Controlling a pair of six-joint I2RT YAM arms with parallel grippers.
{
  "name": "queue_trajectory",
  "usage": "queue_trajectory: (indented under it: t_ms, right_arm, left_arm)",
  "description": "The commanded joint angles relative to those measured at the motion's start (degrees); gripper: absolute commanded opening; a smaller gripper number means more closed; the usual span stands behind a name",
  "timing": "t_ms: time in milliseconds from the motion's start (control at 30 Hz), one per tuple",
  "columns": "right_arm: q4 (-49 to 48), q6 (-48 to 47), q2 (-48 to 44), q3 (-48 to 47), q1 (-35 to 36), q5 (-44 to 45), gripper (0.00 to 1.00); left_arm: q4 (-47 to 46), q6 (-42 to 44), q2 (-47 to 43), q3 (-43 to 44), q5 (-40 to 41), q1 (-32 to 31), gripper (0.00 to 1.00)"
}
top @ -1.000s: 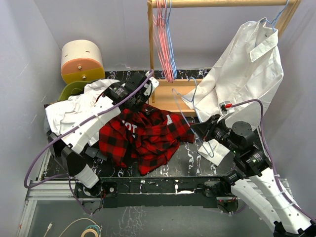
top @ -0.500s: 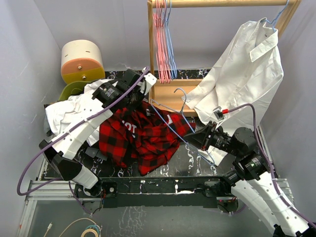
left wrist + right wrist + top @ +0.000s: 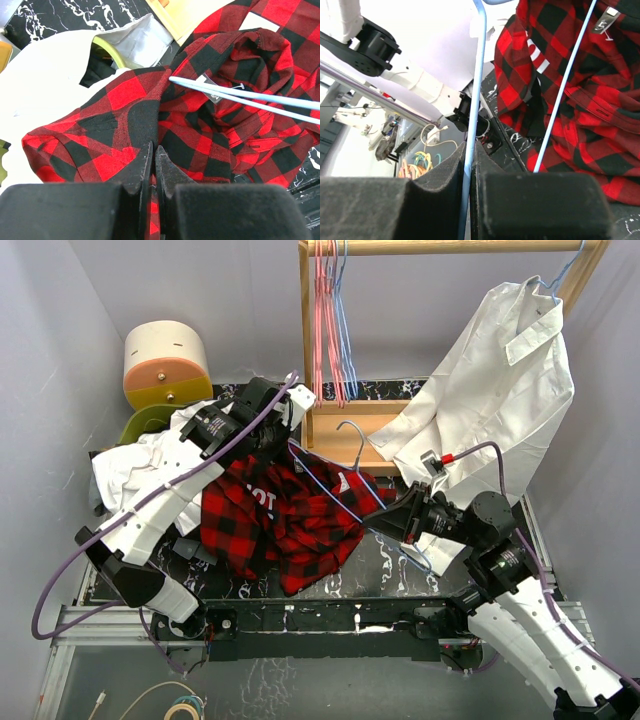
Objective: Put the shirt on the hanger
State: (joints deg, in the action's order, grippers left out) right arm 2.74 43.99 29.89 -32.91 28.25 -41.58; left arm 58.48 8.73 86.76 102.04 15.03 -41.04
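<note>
Two hands are each clamped on something. The left hand (image 3: 152,162) has its fingers pressed together on a fold of the shirt (image 3: 125,107), pinching the red-and-black check cloth. From above, this hand (image 3: 278,445) sits at the far edge of the shirt (image 3: 300,520), and the rest of the garment lies bunched on the worktop (image 3: 390,575) nearer the arm bases and to the hand's right. Plain white garments (image 3: 145,465) lie heaped to its left.

The hanger (image 3: 350,497), a thin light-blue wire, slants from just beside the left hand across the shirt towards the right hand (image 3: 403,517). In the left wrist view, one pointed corner of the hanger (image 3: 240,97) lies over the folds ahead of the fingers, by a small grey label (image 3: 212,92). Whether the wire touches the cloth cannot be told.

The right hand (image 3: 469,165) is closed on one wire of the hanger (image 3: 479,75), which runs up from between its fingers. A second wire crosses to the right of it, over the shirt (image 3: 580,100). Beyond and to the right of this hand, a large white collared shirt (image 3: 505,370) hangs from a wooden rack (image 3: 305,340).
</note>
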Motion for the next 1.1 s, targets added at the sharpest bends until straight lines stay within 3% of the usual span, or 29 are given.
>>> queue_trajectory:
  t_ms: [0, 100, 400, 633, 1067]
  right_arm:
    - [-6.7, 1.8, 0.1, -3.1, 0.0, -2.1, 0.08]
    - [-4.1, 0.5, 0.4, -3.9, 0.0, -2.7, 0.08]
    - [-9.8, 5.5, 1.3, -2.2, 0.0, -3.4, 0.08]
    - [-29.2, 10.9, 11.2, 0.5, 0.5, -5.8, 0.08]
    - [-44.0, 8.6, 27.1, -5.9, 3.3, -2.5, 0.08]
  left_arm:
    - [-0.6, 0.0, -1.5, 1.0, 2.9, 0.6, 0.0]
    - [-0.9, -0.2, -1.7, 0.8, 3.1, 1.0, 0.0]
    - [-0.3, -2.6, -2.7, 2.7, -1.3, 5.2, 0.0]
    - [2.1, -4.1, -3.9, 5.5, -8.7, 8.0, 0.0]
    - [4.1, -4.7, -6.5, 7.6, -15.1, 10.6, 0.0]
